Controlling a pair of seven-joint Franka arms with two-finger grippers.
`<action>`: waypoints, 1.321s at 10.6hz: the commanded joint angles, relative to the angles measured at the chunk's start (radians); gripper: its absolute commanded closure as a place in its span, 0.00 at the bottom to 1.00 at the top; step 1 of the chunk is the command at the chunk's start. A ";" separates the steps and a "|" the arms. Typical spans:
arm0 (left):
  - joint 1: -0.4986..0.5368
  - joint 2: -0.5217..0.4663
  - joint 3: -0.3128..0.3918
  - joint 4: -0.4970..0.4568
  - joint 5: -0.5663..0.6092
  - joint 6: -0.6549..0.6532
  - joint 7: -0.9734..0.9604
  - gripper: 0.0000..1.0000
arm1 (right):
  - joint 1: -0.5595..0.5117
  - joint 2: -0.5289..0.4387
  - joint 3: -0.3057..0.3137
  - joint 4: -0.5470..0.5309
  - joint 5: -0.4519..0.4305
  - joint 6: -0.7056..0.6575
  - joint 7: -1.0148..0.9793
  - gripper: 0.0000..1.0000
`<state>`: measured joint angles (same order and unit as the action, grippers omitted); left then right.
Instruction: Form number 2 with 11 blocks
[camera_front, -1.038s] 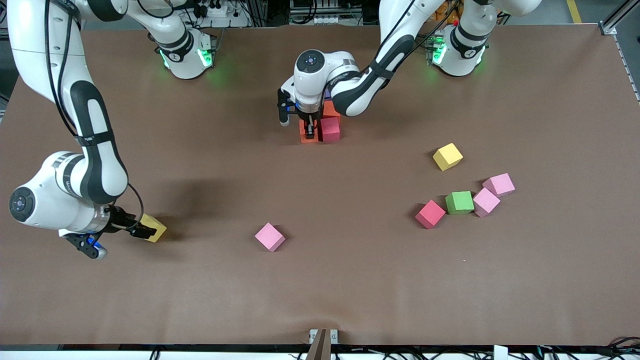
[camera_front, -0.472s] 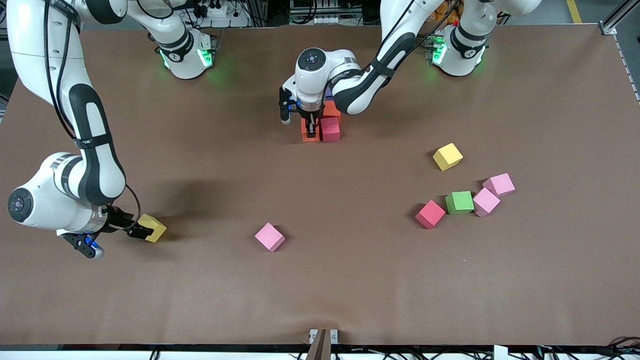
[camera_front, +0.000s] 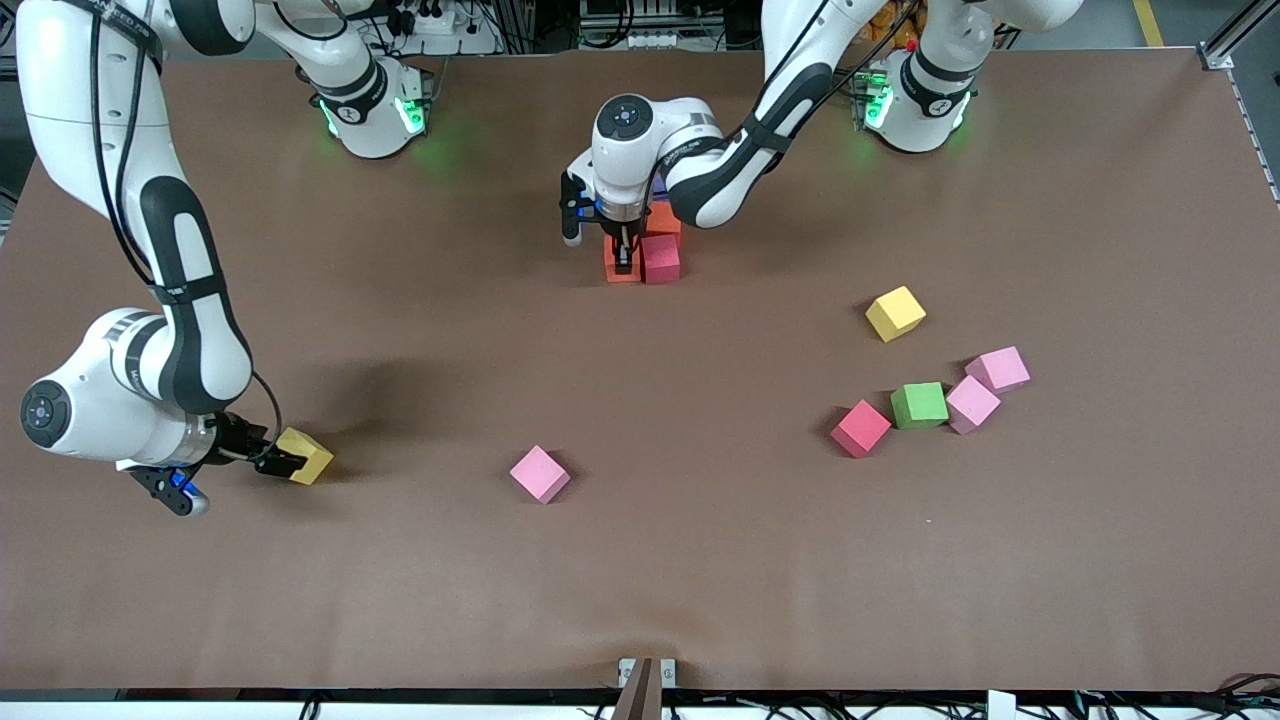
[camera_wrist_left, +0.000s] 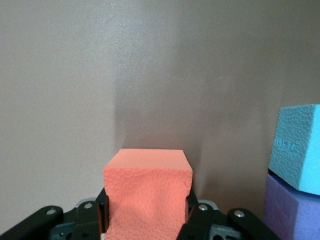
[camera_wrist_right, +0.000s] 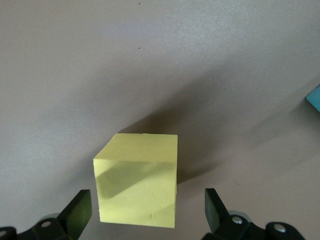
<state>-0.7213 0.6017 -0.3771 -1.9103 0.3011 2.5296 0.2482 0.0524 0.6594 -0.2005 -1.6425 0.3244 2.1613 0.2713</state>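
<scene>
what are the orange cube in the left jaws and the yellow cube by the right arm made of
Orange cube: looks like soft matte foam; its pebbled skin bulges and dents where the left gripper squeezes it.
Yellow cube: probably the same foam, with a dull, finely grained face, no shine, and slightly soft edges. It sits between the right gripper's open jaws.

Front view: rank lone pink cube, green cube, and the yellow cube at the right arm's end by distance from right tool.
From the right tool:
1. Yellow cube, between its open jaws, nearest.
2. Lone pink cube, mid-table.
3. Green cube, in the cluster at the picture's right; farthest.
</scene>
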 joint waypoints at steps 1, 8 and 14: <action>0.010 -0.031 -0.003 -0.032 0.019 0.015 0.020 0.59 | -0.006 0.014 -0.004 0.026 0.025 -0.001 0.037 0.00; 0.016 -0.034 -0.020 -0.049 0.019 0.015 0.022 0.59 | 0.037 0.062 -0.037 0.081 0.025 -0.001 0.080 0.00; 0.029 -0.048 -0.020 -0.069 0.019 0.015 0.049 0.59 | 0.047 0.074 -0.037 0.086 0.016 0.002 0.074 0.00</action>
<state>-0.7109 0.5868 -0.3880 -1.9408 0.3012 2.5303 0.2838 0.0859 0.7174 -0.2206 -1.5780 0.3333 2.1659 0.3457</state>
